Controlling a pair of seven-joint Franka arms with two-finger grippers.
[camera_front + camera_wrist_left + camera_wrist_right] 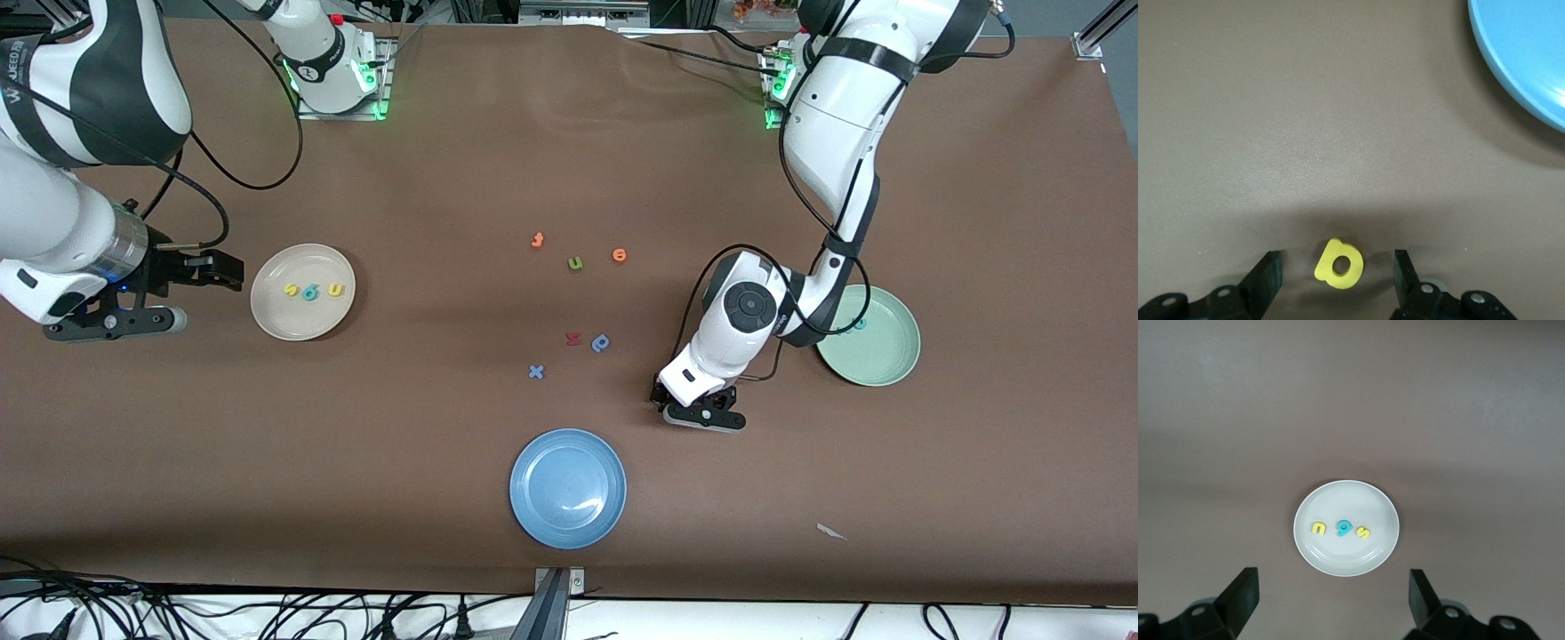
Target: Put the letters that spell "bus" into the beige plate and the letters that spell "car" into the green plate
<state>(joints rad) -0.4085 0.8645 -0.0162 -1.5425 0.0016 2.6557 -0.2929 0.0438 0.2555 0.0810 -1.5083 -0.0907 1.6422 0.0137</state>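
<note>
Though hidden under its arm from the front, left claw (1338,277) wide astride yellow a (1339,264).

green plate (876,356): rim toward the right arm's end covered by the left arm
teal letter (859,325) in it: mostly hidden, shape unreadable
blue plate (1525,60): cut off by the left wrist view's edge
left gripper (702,413): fingertips hidden in front view

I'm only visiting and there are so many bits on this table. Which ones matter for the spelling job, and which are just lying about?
Part of the job:
- beige plate holding b, u, s
- green plate
- yellow a between the open left gripper

Just lying about:
- blue plate
- orange letters
- olive u
- blue x
</note>
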